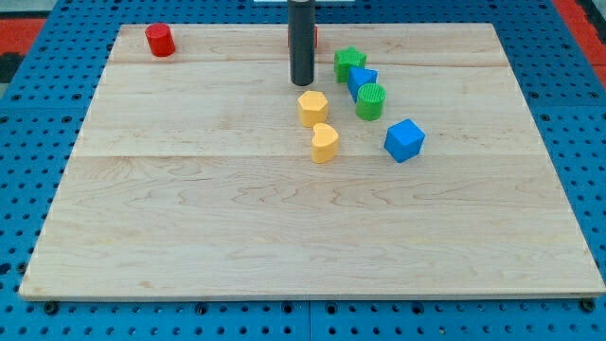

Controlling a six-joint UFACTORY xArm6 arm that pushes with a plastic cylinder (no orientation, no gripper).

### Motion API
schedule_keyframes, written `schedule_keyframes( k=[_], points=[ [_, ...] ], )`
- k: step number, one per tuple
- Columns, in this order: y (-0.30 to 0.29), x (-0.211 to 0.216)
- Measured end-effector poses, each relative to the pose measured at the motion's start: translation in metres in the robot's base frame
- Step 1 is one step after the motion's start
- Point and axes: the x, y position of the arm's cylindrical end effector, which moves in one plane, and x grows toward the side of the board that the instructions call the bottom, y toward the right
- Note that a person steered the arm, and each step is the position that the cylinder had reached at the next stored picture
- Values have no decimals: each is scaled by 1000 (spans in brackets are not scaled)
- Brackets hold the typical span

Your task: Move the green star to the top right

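Observation:
The green star (348, 62) lies near the view's top, a little right of centre, touching a blue block (361, 80) just below and right of it. My tip (301, 83) is the lower end of the dark rod. It rests on the board to the left of the green star with a gap between them, and just above a yellow hexagon block (312, 108).
A green round block (370, 100) sits below the blue one. A blue cube (404, 140) lies further right and lower. A yellow heart (325, 143) lies below the yellow hexagon. A red block (160, 40) is at top left. Another red block (314, 38) shows behind the rod.

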Motion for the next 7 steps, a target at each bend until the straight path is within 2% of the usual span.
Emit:
schedule_keyframes(
  k=[1, 3, 4, 7],
  points=[
    [64, -21],
    [82, -47],
    [122, -56],
    [133, -68]
  ],
)
